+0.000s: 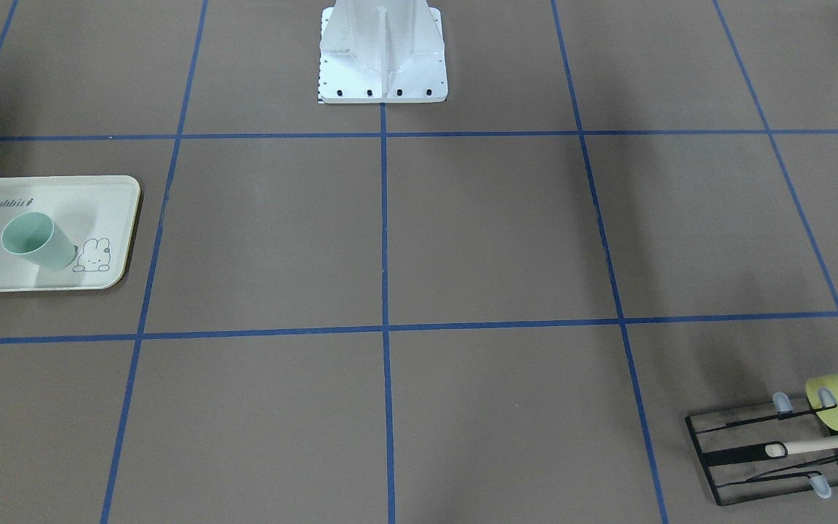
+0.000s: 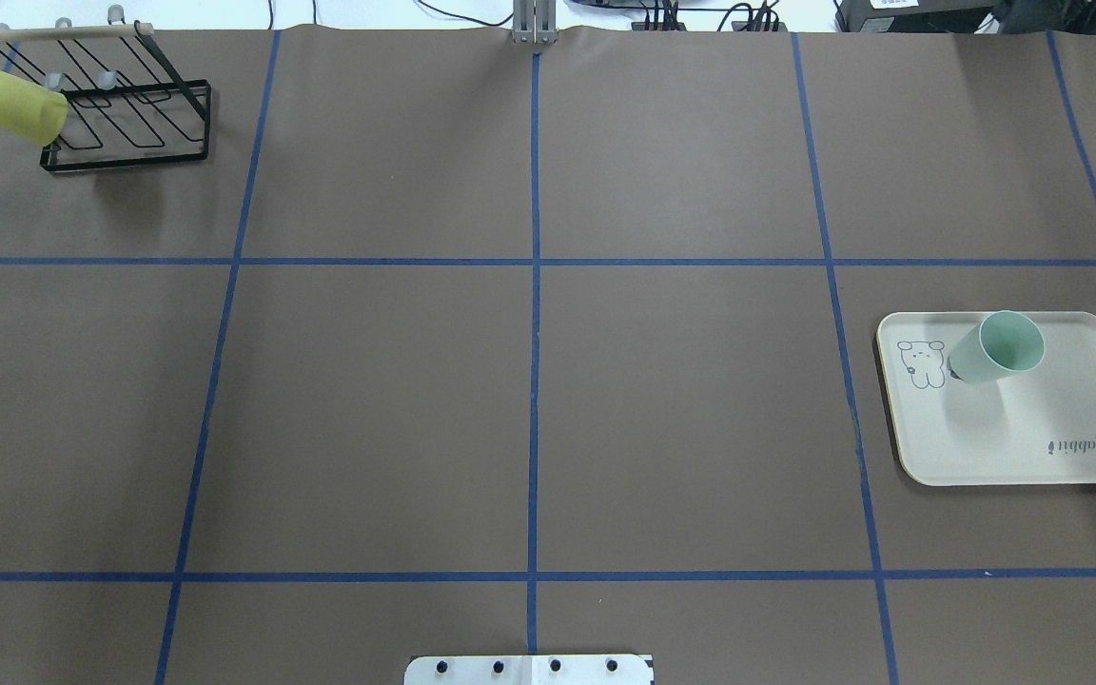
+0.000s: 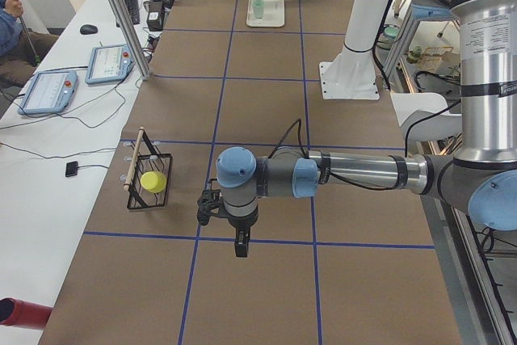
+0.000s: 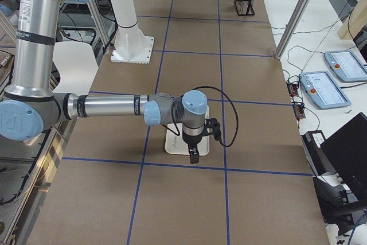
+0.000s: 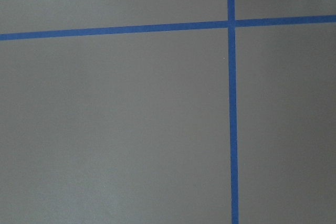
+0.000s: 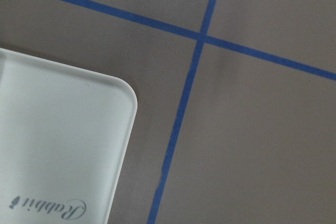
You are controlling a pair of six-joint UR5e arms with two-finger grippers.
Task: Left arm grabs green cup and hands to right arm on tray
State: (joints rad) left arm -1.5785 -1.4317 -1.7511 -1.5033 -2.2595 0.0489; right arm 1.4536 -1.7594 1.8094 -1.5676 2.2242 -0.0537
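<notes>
**Item 1, green cup** (image 2: 997, 348): a small handleless tumbler in smooth matte pale mint plastic, slightly tapered, with the mouth wider than the base. You had it standing upright on the tray (image 2: 1014, 438), in the tray's far half. Its base was just beside the bunny drawing, and it was apart from both grippers.

**Item 2, tray:** flat, cream-white and rectangular, with rounded corners, a raised rim and "Rabbit" script. It lay on the right side of the table.

**Item 3, table** (image 2: 681, 409): a matte brown sheet, gridded with blue tape.

**Item 4, black wire rack** (image 2: 129, 133): thin bent rods under a wooden bar (image 2: 44, 33), at the far left corner. A yellow-green cup (image 2: 13, 105) hung tilted on it, well apart from the tray.

**Item 5, left gripper** (image 3: 240, 244): it pointed down over bare table beside a tape crossing. You could not tell whether its jaws were parted or closed.

**Item 6, right gripper** (image 4: 194, 156): it pointed down above the tray's corner by the script. Its jaw state was likewise not discernible.
</notes>
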